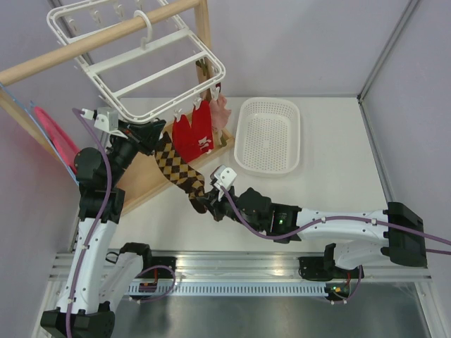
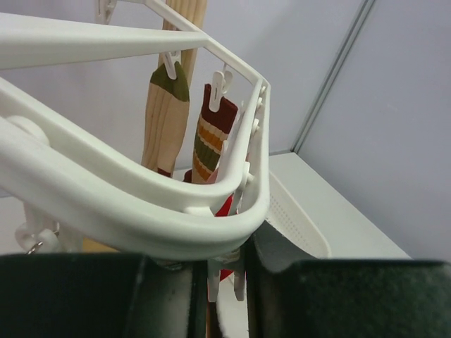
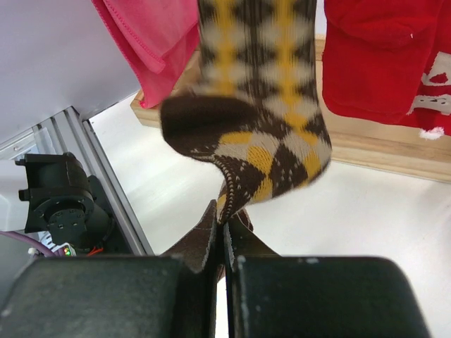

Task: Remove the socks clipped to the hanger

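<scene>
The white hanger [image 1: 141, 77] hangs by its hook from a wooden rod. A brown-and-cream checkered sock [image 1: 176, 167], a red sock with white marks [image 1: 194, 134] and a pale pink sock [image 1: 223, 109] hang from its near edge. My left gripper [image 1: 150, 134] sits under the frame's near corner. In the left wrist view its fingers [image 2: 224, 262] close on a small white clip [image 2: 227, 276] below the frame [image 2: 141, 211]. My right gripper [image 1: 204, 202] is shut on the checkered sock's toe [image 3: 261, 134], pinched at the fingertips [image 3: 225, 220].
A white mesh basket [image 1: 268, 134] lies to the right of the socks. The wooden rack's rod [image 1: 91, 42] and base board [image 1: 151, 182] stand at the left. A pink cloth [image 3: 148, 35] hangs at the far left. Striped socks [image 2: 210, 137] hang from far clips.
</scene>
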